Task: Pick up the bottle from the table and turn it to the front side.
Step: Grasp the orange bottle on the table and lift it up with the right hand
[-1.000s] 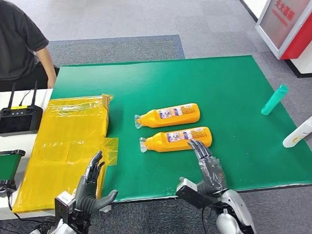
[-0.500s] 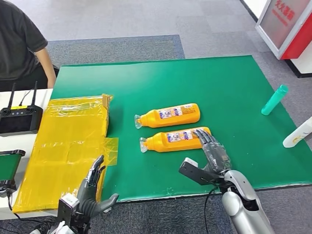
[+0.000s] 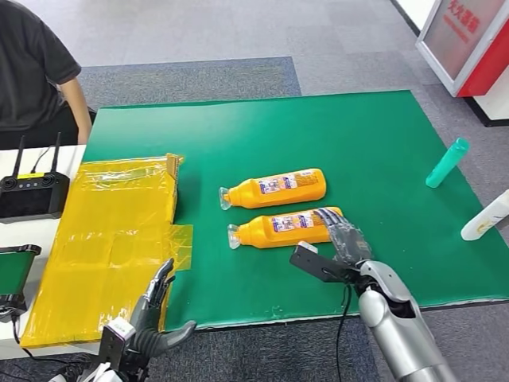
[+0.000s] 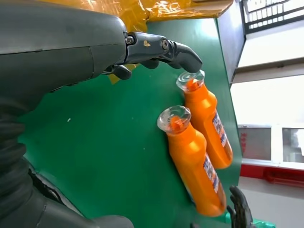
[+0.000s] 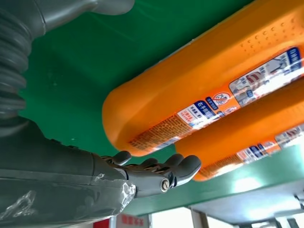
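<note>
The right robot hand (image 3: pixel 341 236) reaches over the table with its fingers spread and holds nothing; its fingertips lie at the flat base end of the near bottle (image 3: pixel 287 227), and the pictures do not settle whether they touch it or hang just above. In the right wrist view the thumb and fingers are apart beside that rounded orange end, not wrapped round it. This bottle lies on its side on the green mat (image 3: pixel 384 151) of the table, cap toward the robot's left, printed label showing on top. The far bottle (image 3: pixel 273 188) lies just beyond it, parallel and near, with a narrow strip of mat between them in the head view. The left robot hand (image 3: pixel 151 310) waits low at the near edge of the table, fingers apart and empty, beside a box wrapped in yellow tape (image 3: pixel 114 231). The step in hand looks like the approach to the grasp: nothing is lifted yet. The next move likely calls for the right robot hand to come down around the near bottle's body and close on it without nudging the far bottle, then lift and roll it. Farther out, a green tube (image 3: pixel 448 161) and a white bottle (image 3: pixel 486 216) stand at the mat's right edge, well apart.
</note>
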### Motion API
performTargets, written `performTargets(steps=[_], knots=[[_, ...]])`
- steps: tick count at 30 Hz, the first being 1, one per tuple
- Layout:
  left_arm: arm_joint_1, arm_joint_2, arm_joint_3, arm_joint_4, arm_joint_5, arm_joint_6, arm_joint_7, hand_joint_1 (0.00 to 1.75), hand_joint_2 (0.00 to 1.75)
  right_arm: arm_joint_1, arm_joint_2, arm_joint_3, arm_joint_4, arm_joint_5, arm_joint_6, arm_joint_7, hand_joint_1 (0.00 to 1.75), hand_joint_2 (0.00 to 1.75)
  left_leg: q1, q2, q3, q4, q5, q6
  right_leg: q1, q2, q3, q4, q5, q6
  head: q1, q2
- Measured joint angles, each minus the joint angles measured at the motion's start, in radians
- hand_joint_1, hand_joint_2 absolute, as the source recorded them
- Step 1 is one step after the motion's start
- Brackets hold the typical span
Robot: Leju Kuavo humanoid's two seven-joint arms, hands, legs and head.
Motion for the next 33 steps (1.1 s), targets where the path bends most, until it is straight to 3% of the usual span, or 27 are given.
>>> performTargets(steps=[8,16,24,33], knots=[[-0.025,-0.001,-0.007,-0.002,0.05,0.011,0.0,0.0,1.75,-0.202,0.0,0.043,0.16,0.011,0.065,0.04,0.0,1.75,0.0,0.0,0.0,0.0,0.002,0.0,0.0,0.0,0.0,0.0,0.003,0.0,0.0,0.0],[-0.033,0.003,-0.024,-0.002,0.071,0.028,0.0,0.0,1.75,-0.331,0.0,0.078,0.265,0.02,0.099,0.058,0.0,1.75,0.0,0.0,0.0,0.0,0.003,0.0,0.0,0.0,0.0,0.0,0.003,0.0,0.0,0.0],[-0.036,0.007,-0.031,-0.002,0.074,0.039,0.0,0.0,1.75,-0.395,0.0,0.109,0.338,0.029,0.132,0.062,0.0,1.75,0.0,0.0,0.0,0.0,0.003,0.0,0.0,0.0,-0.001,0.0,0.003,0.0,0.0,0.0],[-0.038,0.012,-0.031,-0.002,0.085,0.046,0.0,0.0,1.75,-0.469,0.001,0.16,0.463,0.016,0.239,0.025,0.0,1.75,0.0,0.0,0.0,0.0,0.003,0.0,0.0,0.0,0.0,0.0,0.004,0.0,0.0,0.0]])
